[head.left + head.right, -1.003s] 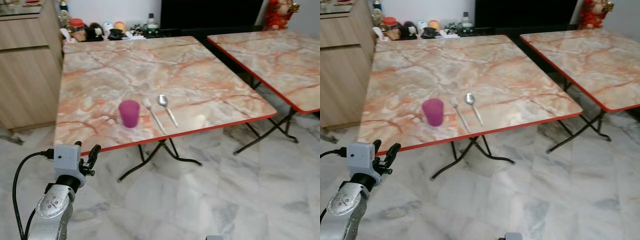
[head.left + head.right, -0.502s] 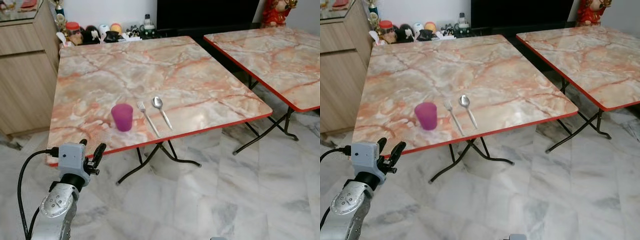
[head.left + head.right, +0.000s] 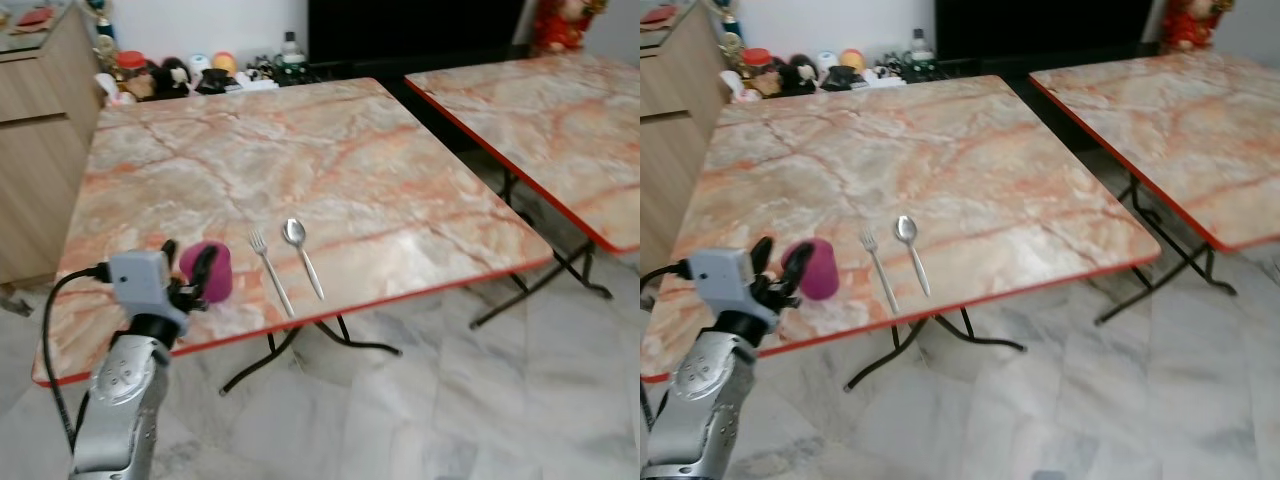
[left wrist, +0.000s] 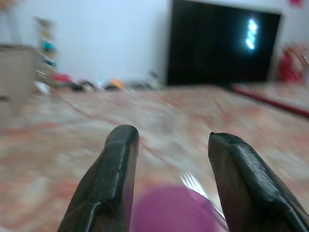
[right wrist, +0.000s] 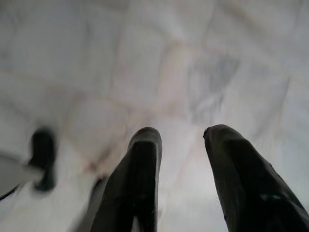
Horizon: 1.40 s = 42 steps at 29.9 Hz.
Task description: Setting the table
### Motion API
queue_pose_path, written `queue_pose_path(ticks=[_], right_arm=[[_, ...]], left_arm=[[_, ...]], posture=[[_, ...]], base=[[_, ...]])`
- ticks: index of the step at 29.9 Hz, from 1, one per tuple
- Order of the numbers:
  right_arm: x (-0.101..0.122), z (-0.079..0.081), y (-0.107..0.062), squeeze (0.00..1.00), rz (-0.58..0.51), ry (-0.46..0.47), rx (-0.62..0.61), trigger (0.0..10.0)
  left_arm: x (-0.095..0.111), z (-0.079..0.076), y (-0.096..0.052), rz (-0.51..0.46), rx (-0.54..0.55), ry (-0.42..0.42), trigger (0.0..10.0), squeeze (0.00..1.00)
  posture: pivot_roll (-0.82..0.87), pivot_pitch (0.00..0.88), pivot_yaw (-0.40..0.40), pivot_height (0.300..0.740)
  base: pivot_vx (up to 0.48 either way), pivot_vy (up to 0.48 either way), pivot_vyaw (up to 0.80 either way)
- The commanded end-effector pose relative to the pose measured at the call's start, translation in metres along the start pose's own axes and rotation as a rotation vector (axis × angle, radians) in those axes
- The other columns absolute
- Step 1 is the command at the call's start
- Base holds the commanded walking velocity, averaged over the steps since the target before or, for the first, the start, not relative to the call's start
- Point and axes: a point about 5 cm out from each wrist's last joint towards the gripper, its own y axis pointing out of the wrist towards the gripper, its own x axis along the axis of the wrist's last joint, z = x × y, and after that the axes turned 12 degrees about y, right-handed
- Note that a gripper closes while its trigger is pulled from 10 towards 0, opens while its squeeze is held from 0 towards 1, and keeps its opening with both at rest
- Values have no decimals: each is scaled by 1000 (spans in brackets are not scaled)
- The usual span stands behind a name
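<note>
A purple cup (image 3: 213, 274) stands near the front left edge of the marble table (image 3: 330, 150). To its right lie a fork (image 3: 270, 270) and a spoon (image 3: 303, 255), side by side. My left gripper (image 3: 186, 270) is raised in front of the cup, open, its fingers (image 4: 113, 183) on either side of the blurred purple cup (image 4: 171, 210) just beyond the tips. My right gripper (image 5: 181, 145) hangs open over the floor with nothing between its fingers.
A second marble table (image 3: 560, 120) stands to the right across a narrow gap. A wooden cabinet (image 3: 35, 130) is at the left. Small bottles and toys (image 3: 190, 75) line the wall behind the table, next to a dark screen (image 3: 400, 30). Marble floor (image 3: 450, 400) lies in front.
The camera has come closer to the table. My left gripper has risen a little higher above the table, right in front of the purple cup.
</note>
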Motion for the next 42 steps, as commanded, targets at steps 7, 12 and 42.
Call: queue_pose_path(ticks=[7,12,42], right_arm=[[-12,5,-3,0,34,10,6,10000],[-12,5,-3,0,34,11,4,10000],[-13,5,-3,0,33,22,-3,10000]], left_arm=[[2,4,5,53,-29,-14,10000,0],[-8,-2,6,166,-131,26,10000,0],[-2,-13,16,161,-119,-69,10000,0]], posture=[[138,117,-15,740],[137,115,-13,740],[129,104,-3,740]], base=[[0,0,0],[0,0,0],[0,134,0]])
